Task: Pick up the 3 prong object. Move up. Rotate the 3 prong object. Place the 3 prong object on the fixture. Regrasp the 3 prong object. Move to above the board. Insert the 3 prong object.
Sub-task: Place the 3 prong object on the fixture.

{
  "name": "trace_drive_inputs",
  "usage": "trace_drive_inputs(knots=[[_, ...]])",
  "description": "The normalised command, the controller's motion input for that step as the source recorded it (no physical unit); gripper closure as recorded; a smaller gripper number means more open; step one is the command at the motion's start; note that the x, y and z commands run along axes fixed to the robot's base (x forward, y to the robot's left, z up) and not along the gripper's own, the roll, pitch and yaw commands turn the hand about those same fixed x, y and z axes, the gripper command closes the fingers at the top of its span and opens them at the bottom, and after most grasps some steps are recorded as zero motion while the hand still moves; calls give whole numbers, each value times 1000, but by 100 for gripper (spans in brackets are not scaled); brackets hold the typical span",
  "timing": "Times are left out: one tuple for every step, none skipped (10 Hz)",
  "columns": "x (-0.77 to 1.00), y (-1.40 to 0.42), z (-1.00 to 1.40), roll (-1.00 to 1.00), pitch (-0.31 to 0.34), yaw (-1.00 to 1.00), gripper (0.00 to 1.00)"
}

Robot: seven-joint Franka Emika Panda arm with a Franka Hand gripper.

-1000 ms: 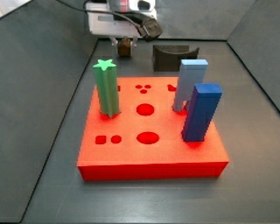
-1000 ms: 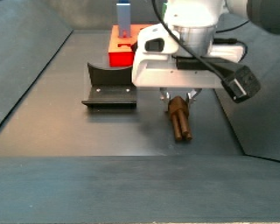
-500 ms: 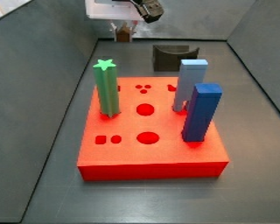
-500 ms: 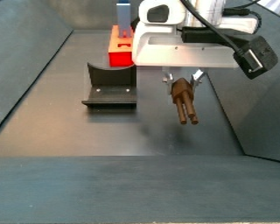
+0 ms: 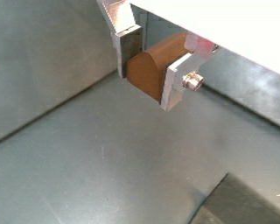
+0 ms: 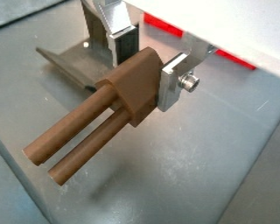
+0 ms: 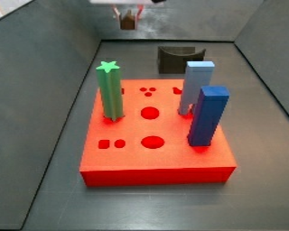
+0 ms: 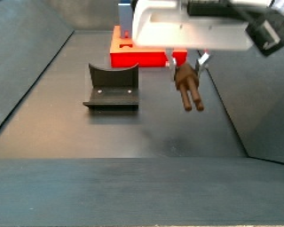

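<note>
The claw (image 6: 140,68) pinches one 3 prong object (image 6: 94,128) (aloft), near one fixture (image 8: 111,86).

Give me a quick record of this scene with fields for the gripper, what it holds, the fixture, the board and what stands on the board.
gripper: raised above the floor, shut on the 3 prong object
3 prong object: brown, held prongs sideways, clear of the floor
fixture: dark bracket on the floor, nothing on it
board: red slab with holes
on the board: green star-topped post, two blue blocks
</note>
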Motion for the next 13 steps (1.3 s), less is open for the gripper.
trace_drive_inputs(knots=[[-28,12,1000,59,38,-20,100],[-31,13,1000,66,43,-18,100],[-31,13,933,70,48,-12,100],[-25,11,779,73,54,-6,100],[-13,12,572,78,62,2,100],[-7,13,414,81,74,6,100],[-1,13,256,83,85,10,100],[1000,-150,-59,-335,-33,330,100],[1000,-146,-90,-332,-25,300,100],[1000,-133,-84,-310,-23,246,100],[1000,-118,-74,-239,-8,140,100],[1000,-110,-72,-185,10,75,100],[1000,-98,-68,-143,24,34,100]])
